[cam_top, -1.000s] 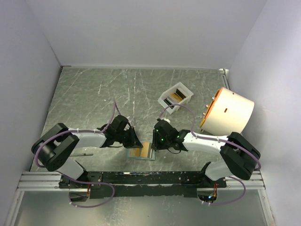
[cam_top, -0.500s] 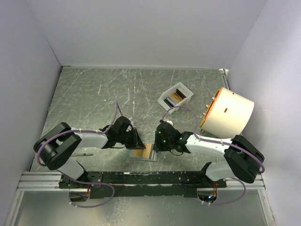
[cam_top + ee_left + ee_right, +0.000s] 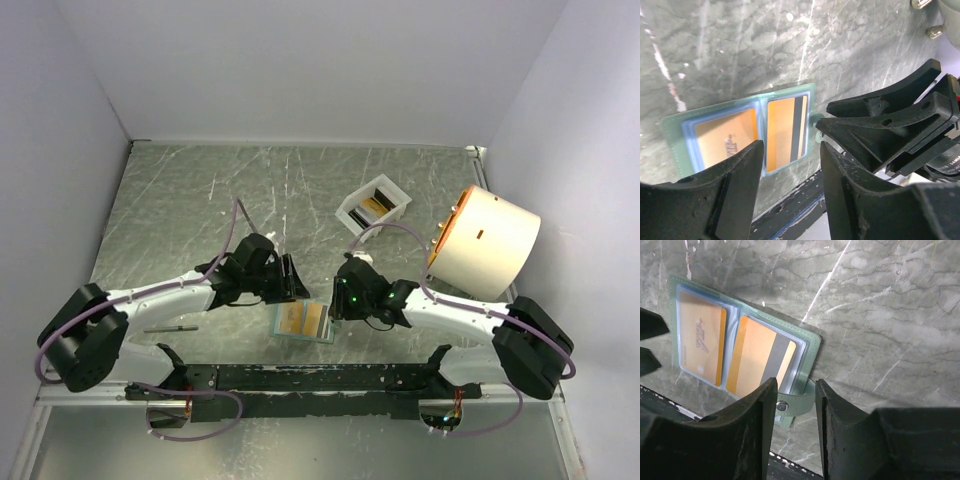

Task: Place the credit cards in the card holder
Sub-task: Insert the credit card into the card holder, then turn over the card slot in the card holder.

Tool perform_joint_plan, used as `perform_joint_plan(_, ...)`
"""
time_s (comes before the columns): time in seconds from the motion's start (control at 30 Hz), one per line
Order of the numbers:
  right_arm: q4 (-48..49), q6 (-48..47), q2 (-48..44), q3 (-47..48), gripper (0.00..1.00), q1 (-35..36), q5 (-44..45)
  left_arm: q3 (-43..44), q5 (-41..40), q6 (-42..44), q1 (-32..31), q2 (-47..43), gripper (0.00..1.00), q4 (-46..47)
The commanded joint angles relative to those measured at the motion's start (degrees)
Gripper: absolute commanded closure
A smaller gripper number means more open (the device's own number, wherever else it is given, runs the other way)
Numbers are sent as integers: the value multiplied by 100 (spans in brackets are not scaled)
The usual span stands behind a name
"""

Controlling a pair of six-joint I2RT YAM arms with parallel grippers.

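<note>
Left gripper (image 3: 790,147), newly half-open, empty above card holder (image 3: 674,134); right gripper (image 3: 795,384) astride tab (image 3: 796,404).

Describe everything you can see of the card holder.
The card holder is a sage-green folding wallet, seemingly soft leatherette, lying open and flat on the grey marbled table near its front edge. Inside are two pale blue-grey clear pockets: one holds a gold card with script print, the other a gold card with a dark stripe. Its snap tab, with a metal button, juts from the striped card's side, beneath the right gripper; contact there is unclear.
</note>
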Motion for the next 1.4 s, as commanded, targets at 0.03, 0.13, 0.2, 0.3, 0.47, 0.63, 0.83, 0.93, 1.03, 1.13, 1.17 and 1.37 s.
perform_joint_plan(0.03, -197, -16, -221, 156, 62, 20, 179, 268, -836, 505, 15, -487, 38, -1273)
perform_joint_plan(0.13, -212, 34, -322, 203, 61, 22, 153, 187, -801, 643, 235, -632, 37, -1491)
perform_joint_plan(0.2, -199, 72, -372, 241, 61, 19, 100, 97, -786, 719, 386, -728, 37, -1592)
perform_joint_plan(0.3, -49, 164, -438, 228, 61, 50, -54, -131, -657, 841, 640, -870, 35, -1631)
perform_joint_plan(0.47, 81, 224, -306, 324, 61, 137, -113, -541, -80, 1019, 1181, -990, 34, -1395)
perform_joint_plan(0.63, 332, 268, -1, 481, 61, 265, -255, -615, 314, 971, 1346, -1025, 34, -1161)
perform_joint_plan(0.83, 910, 502, 526, 660, 61, 452, -574, -891, 789, 732, 1532, -934, 40, -661)
perform_joint_plan(0.93, 1235, 681, 830, 715, 61, 573, -623, -943, 822, 659, 1533, -833, 42, -638)
perform_joint_plan(1.03, 1407, 932, 1186, 841, 60, 698, -676, -1049, 831, 557, 1533, -810, 45, -517)
perform_joint_plan(1.13, 1426, 1139, 1462, 990, 59, 815, -703, -1149, 856, 475, 1535, -814, 47, -425)
perform_joint_plan(1.17, 1389, 1183, 1567, 1012, 59, 845, -677, -1178, 852, 463, 1533, -830, 49, -396)
perform_joint_plan(1.37, 975, 1338, 1816, 1092, 59, 882, -431, -1211, 708, 482, 1534, -892, 53, -500)
